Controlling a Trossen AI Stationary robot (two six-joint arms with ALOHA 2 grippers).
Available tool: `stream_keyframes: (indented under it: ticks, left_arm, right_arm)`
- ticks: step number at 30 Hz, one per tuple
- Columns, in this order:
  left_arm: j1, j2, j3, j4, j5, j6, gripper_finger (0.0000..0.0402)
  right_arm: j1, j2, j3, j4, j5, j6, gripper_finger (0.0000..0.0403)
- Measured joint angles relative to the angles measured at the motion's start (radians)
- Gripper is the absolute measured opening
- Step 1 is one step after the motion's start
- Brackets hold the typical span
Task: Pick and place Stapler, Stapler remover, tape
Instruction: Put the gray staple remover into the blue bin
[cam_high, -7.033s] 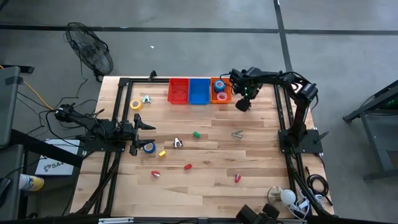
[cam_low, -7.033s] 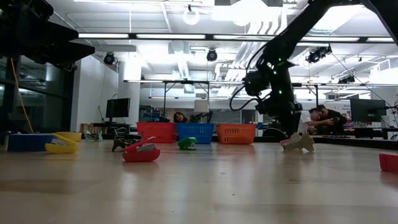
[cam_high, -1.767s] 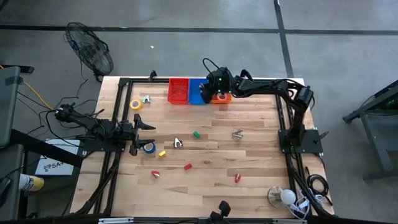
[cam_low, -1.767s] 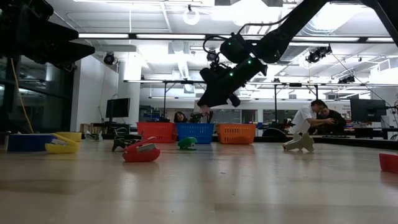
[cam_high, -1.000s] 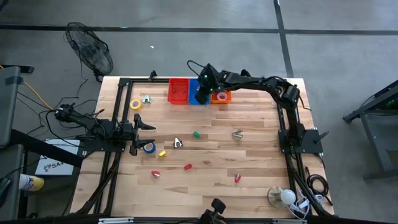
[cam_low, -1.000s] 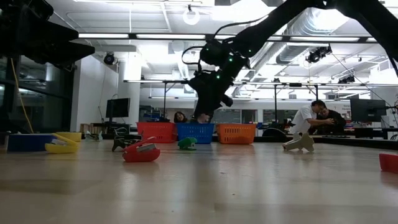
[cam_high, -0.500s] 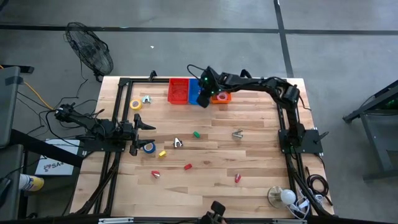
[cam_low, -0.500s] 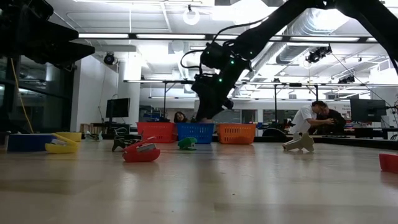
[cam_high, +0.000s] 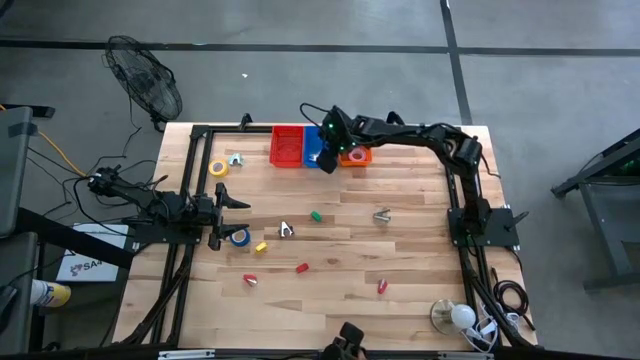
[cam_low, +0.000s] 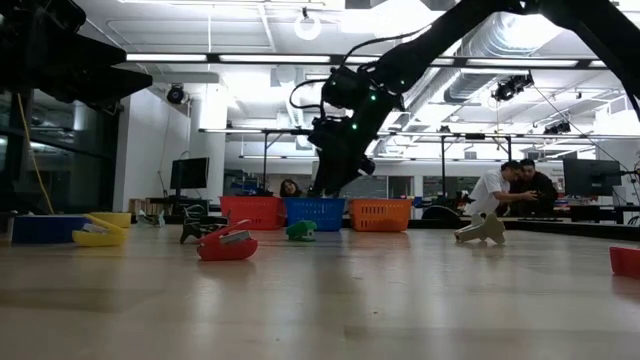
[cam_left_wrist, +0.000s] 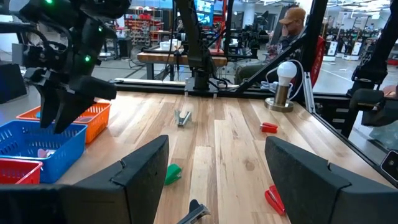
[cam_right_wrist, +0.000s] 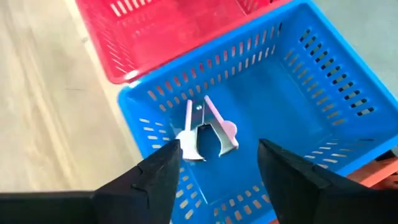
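At the table's left edge we see the left gripper (cam_high: 240, 203) held raised, its fingers spread wide and holding nothing, with a blue tape (cam_high: 239, 237) just beside it and a yellow tape (cam_high: 218, 169) nearer the far edge. A pale remover (cam_high: 235, 159) lies just beside the yellow tape. Open wood stretches ahead of this gripper; in the left wrist view a green stapler (cam_left_wrist: 173, 172) sits on it between the fingers.

Moving right, small pieces dot the middle of the table: a yellow stapler (cam_high: 261, 246), a red stapler (cam_high: 250, 280), a white remover (cam_high: 286, 230), another red stapler (cam_high: 302, 268), and the green stapler (cam_high: 316, 215). The near strip of the table beyond them is bare wood.

Along the far edge three bins stand side by side, touching: the red bin (cam_high: 286, 147), the blue bin (cam_high: 312, 158) and the orange bin (cam_high: 358, 158). The right gripper (cam_high: 324, 150) hovers over the blue bin, fingers spread and empty. In the right wrist view a pink-handled remover (cam_right_wrist: 205, 130) lies on the blue bin's (cam_right_wrist: 286, 106) floor, apart from the fingers. The red bin (cam_right_wrist: 168, 31) looks empty there. The orange bin holds a pink tape (cam_high: 357, 156); we cannot tell what else.

Further right lie a grey remover (cam_high: 382, 214) and a red stapler (cam_high: 381, 287), well apart, with open wood around both.
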Motion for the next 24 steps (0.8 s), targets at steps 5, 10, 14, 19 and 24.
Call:
stream_keyframes:
  ticks: [5,10,14,19,24]
  left_arm:
    - [0.0,0.0,0.0,0.0,0.0,0.0,0.0262]
    - [0.0,0.0,0.0,0.0,0.0,0.0,0.0262]
    - [0.0,0.0,0.0,0.0,0.0,0.0,0.0262]
    - [0.0,0.0,0.0,0.0,0.0,0.0,0.0262]
    - [0.0,0.0,0.0,0.0,0.0,0.0,0.0262]
  right_arm:
    - [0.0,-0.002,0.109,-0.221,-0.001,-0.046,0.0204]
    - [0.007,-0.004,0.228,-0.532,0.014,-0.067,0.0204]
    - [0.026,-0.005,0.27,-0.782,0.072,-0.069,0.0204]
    - [0.058,-0.005,0.239,-0.97,0.147,-0.032,0.0204]
    - [0.109,-0.005,0.19,-1.021,0.143,-0.068,0.0204]
